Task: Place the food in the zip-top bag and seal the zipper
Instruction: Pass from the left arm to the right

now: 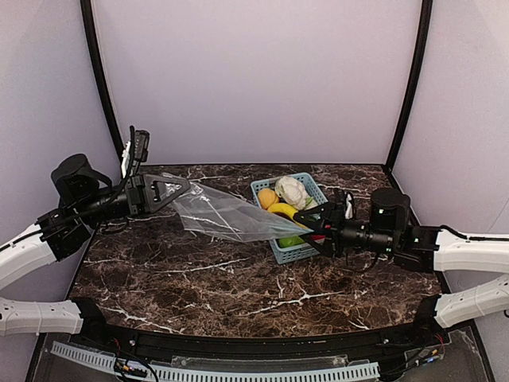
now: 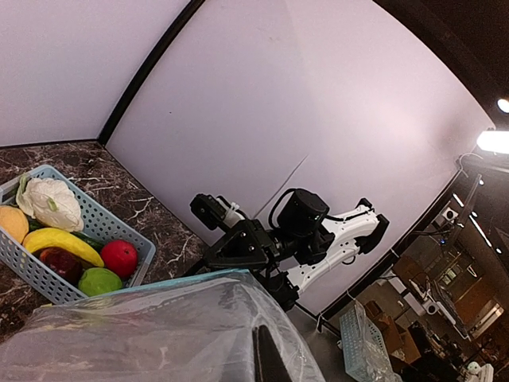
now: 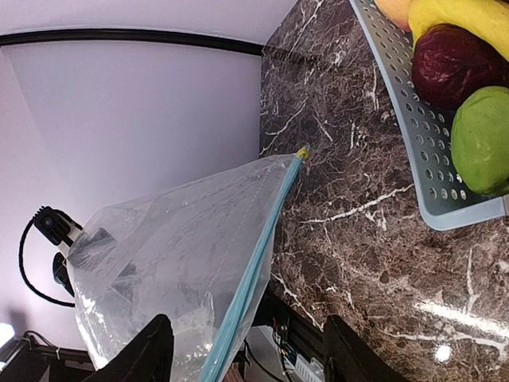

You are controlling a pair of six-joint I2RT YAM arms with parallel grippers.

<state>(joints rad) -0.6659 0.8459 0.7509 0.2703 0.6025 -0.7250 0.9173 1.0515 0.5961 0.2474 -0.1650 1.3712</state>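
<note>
Mouth-opening step: zip-top bag (image 1: 223, 215) held above the table (image 1: 199, 278) by the closed left pincer (image 1: 171, 191); zipper (image 3: 262, 239) straddled, seemingly untouched, by the open right pincer (image 3: 246, 322). A grip there is needed before food (image 1: 286, 199) is loaded.

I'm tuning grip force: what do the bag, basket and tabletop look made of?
Clear crinkly bag: thin glossy plastic film, see-through and creased.
Light blue lattice basket: likely rigid moulded plastic, perforated walls.
Dark brown tabletop: marble-look, white veins, polished sheen; possibly laminate.
</note>
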